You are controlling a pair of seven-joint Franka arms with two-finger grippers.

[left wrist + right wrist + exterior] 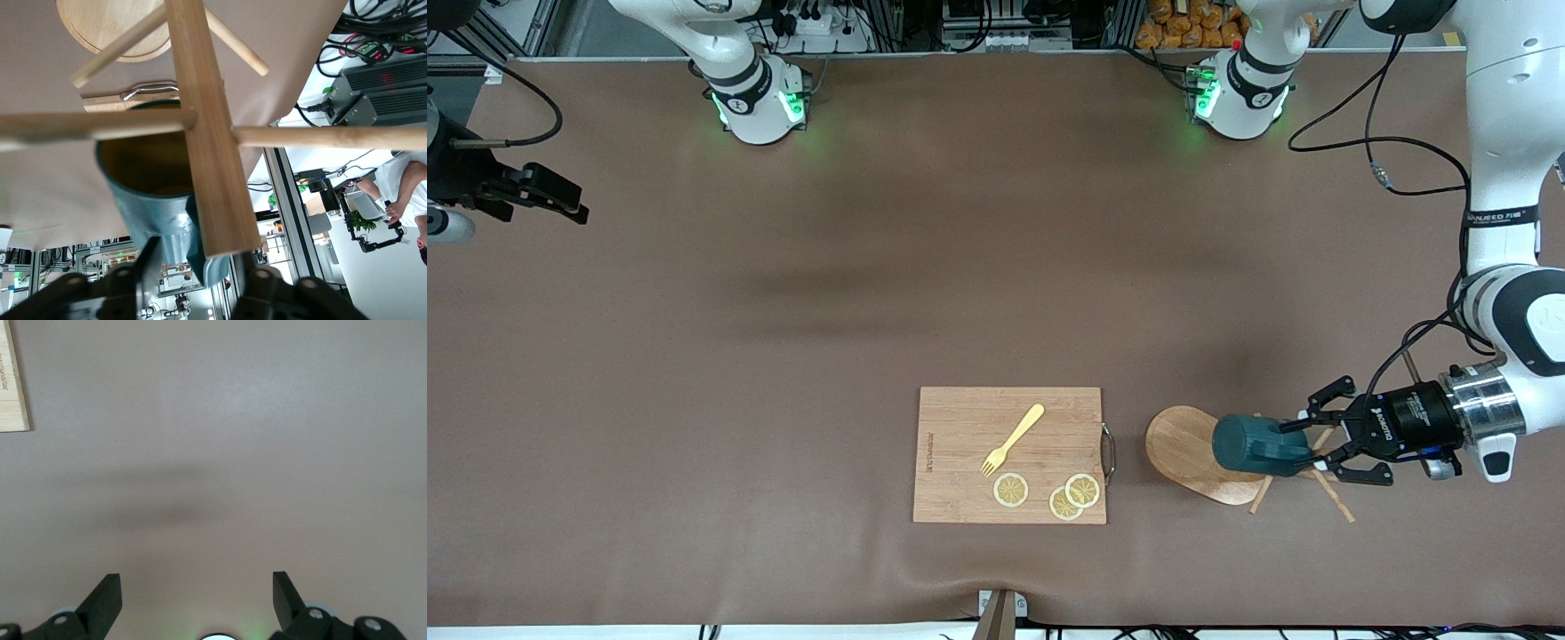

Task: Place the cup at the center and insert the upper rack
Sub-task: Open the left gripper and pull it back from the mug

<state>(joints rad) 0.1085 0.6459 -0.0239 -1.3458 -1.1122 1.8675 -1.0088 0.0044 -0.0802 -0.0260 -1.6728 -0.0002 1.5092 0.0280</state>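
Observation:
The dark teal cup (1249, 443) is up off the table beside the post of the wooden upper rack (1183, 449), its mustard-yellow mouth (143, 170) turned toward my left gripper. The rack's oval base sits beside the cutting board, and its thin pegs (1334, 498) point in several directions. The rack stands upright. My left gripper (1303, 444) (193, 273) is open, one finger on each side of the cup's handle and the post's end (223, 227), with a gap showing beside one finger. My right gripper (574, 209) (197, 593) waits open and empty over bare table at the right arm's end.
A rectangular wooden cutting board (960, 427) with a metal handle lies near the table's front edge. It carries a yellow fork (1014, 437) and three lemon slices (1011, 490). Brown cloth covers the table.

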